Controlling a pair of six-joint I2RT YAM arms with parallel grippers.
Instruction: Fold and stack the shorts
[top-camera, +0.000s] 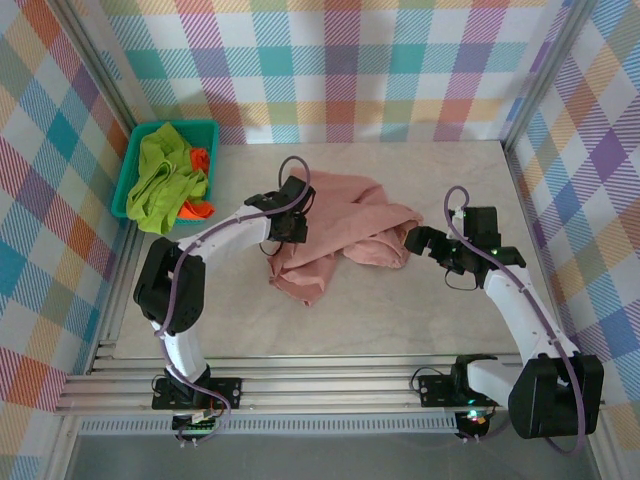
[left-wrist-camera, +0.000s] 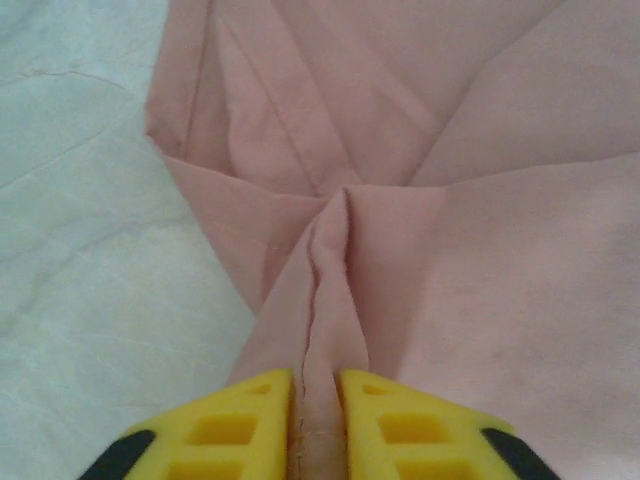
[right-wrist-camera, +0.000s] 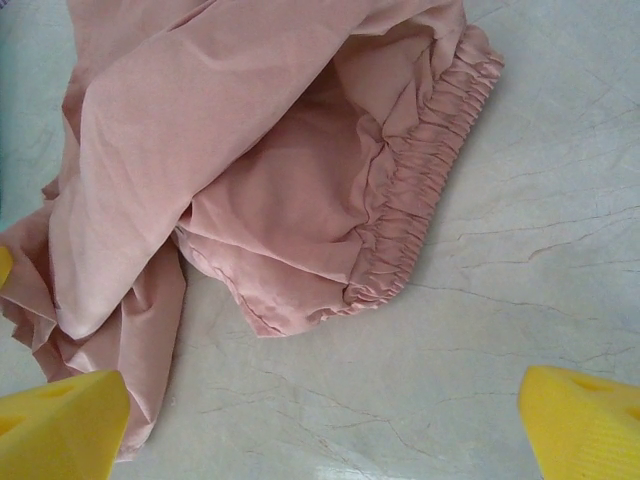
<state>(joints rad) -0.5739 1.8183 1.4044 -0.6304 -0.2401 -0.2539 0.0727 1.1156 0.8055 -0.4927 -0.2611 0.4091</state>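
The dusty pink shorts (top-camera: 340, 235) lie crumpled in the middle of the table. My left gripper (top-camera: 290, 228) is at their left side, shut on a pinched ridge of pink cloth (left-wrist-camera: 318, 400) held between its yellow fingers (left-wrist-camera: 230, 425). My right gripper (top-camera: 420, 242) stands open just right of the shorts, over bare table, with nothing between its fingers (right-wrist-camera: 60, 420). The elastic waistband (right-wrist-camera: 420, 190) of the pink shorts (right-wrist-camera: 250, 150) lies ahead of it. The lime green shorts (top-camera: 165, 180) and bright orange shorts (top-camera: 200, 185) lie in the basket.
A teal mesh basket (top-camera: 205, 127) sits at the back left corner. Plaid walls close in the table on three sides. Bare marble-patterned table (top-camera: 400, 320) stretches in front of and to the right of the pink shorts.
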